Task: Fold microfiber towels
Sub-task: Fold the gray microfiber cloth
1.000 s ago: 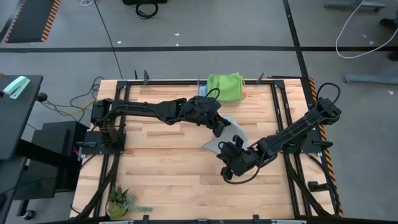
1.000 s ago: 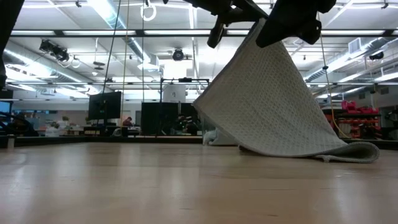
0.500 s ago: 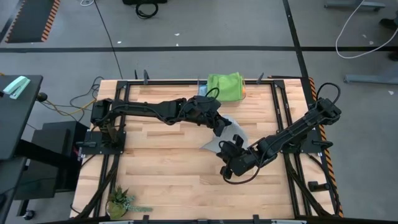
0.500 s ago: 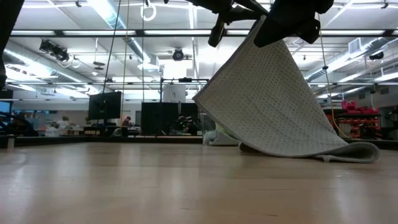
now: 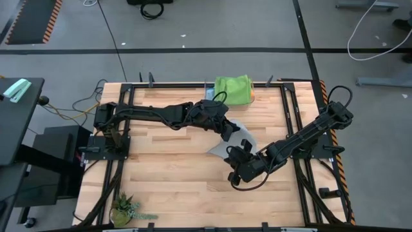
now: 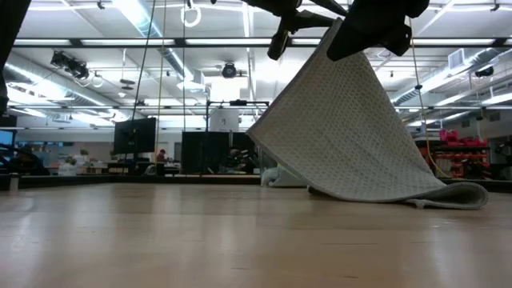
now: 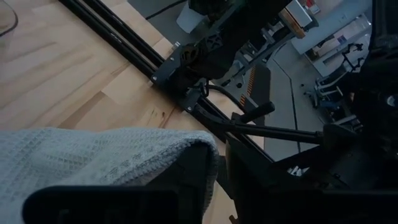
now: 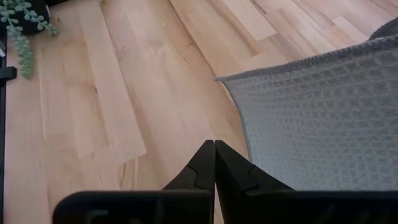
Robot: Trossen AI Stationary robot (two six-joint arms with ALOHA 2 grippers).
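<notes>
Little has shifted since earlier: the grey towel (image 6: 352, 136) is still held up over the counter (image 5: 167, 167), draped on the left end effector (image 5: 228, 132), whose state cannot be told; the right end effector (image 8: 214, 155) is closed, empty.

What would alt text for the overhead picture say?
Two dark robot arms meet over a light grey towel on a wooden table, the left gripper and right gripper at it. A green towel lies at the far edge.
</notes>
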